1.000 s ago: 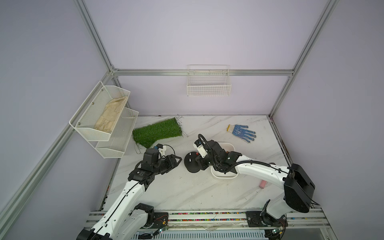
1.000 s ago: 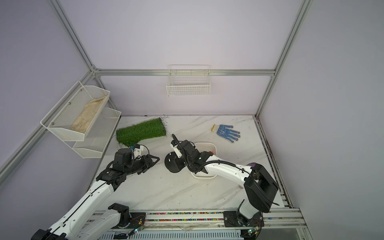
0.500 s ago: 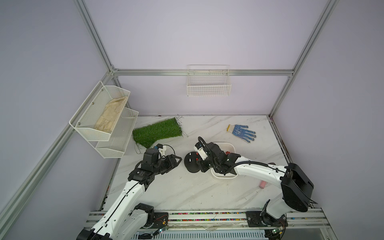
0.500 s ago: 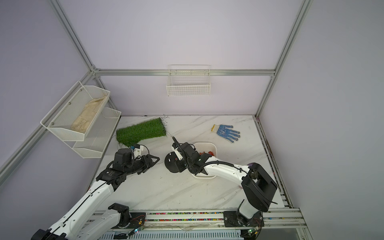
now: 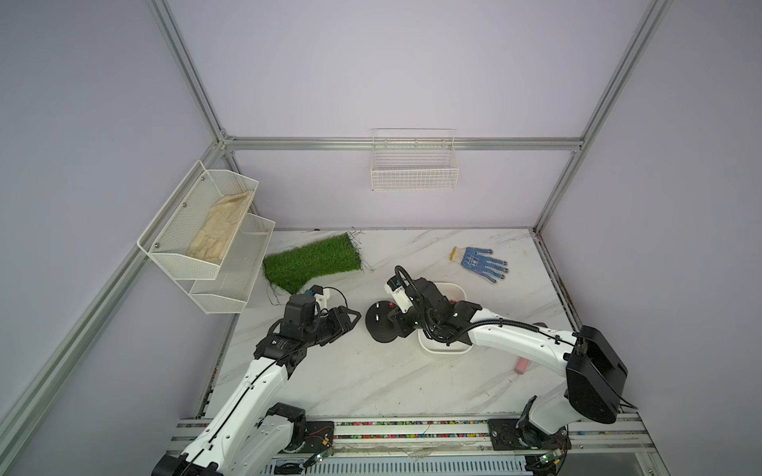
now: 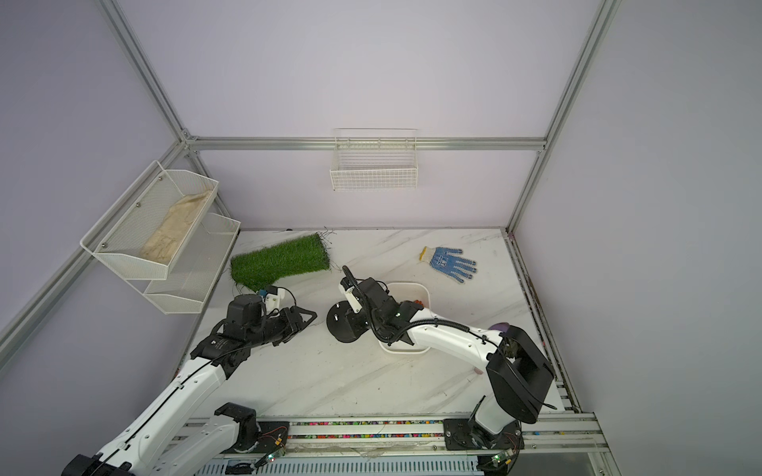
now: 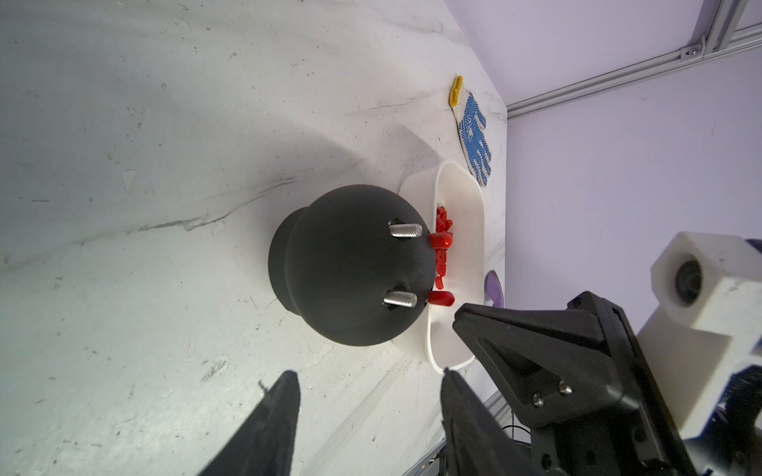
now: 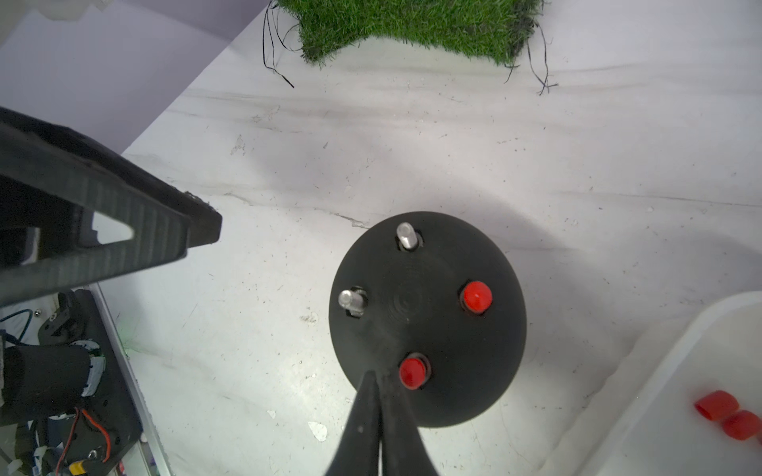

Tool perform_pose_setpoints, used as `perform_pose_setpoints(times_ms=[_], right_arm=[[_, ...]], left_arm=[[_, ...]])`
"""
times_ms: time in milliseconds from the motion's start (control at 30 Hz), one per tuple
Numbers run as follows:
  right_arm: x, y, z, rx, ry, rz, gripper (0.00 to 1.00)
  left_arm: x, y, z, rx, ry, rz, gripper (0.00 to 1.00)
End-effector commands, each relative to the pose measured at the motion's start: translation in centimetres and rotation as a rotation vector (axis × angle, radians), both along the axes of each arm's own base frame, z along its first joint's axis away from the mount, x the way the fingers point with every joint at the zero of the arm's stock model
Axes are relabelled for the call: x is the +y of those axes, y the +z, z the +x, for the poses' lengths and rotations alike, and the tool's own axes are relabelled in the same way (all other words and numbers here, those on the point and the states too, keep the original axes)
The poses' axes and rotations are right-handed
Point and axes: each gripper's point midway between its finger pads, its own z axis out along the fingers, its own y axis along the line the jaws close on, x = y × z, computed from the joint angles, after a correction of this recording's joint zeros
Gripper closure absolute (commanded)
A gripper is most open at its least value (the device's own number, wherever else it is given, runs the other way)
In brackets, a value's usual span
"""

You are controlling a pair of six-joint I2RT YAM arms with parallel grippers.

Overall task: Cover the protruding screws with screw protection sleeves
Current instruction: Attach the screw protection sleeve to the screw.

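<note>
We see marble desk [image 5: 371, 379], lilac walls [image 5: 371, 62], right hand [image 8: 377, 377] closed, empty, just beside a fitted red sleeve [image 8: 412, 373], left hand [image 7: 368, 374] half-open, empty.

Lavender walls [image 5: 412, 62], aluminium frame [image 5: 288, 143], white wire basket [image 5: 414, 181], marbled white tabletop [image 5: 371, 371].

Nothing readable here, honestly. The closest thing is the blue-dotted glove [image 5: 480, 263] lying on the counter [image 5: 371, 379]: it has a small printed patch on the palm, but in both top views it's way too small to make out any letters or numbers, and in the left wrist view it's just a blur of dots.
</note>
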Motion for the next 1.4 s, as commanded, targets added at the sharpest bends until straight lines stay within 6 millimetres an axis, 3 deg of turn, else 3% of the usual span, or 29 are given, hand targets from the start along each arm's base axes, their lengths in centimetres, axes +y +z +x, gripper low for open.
perform_pose_setpoints(times_ms=[0,467,1067,1367], right_arm=[[0.3,2.2,0.6,-0.029,-0.012,0.042,0.91],[-0.3,-0.2,1.5,0.005,-0.036,0.001,0.91],[-1.6,-3.9,0.7,0.053,-0.047,-0.058,0.91],[-1.9,-3.9,1.0,0.05,-0.058,-0.09,0.91]], left_arm=[[-0.2,0.4,0.2,-0.031,0.0,-0.022,0.44],[-0.2,0.4,0.3,-0.03,-0.003,-0.021,0.44],[-0.2,0.2,0.3,-0.026,-0.002,-0.018,0.44],[-0.1,0.1,0.2,-0.024,0.0,-0.019,0.44]])
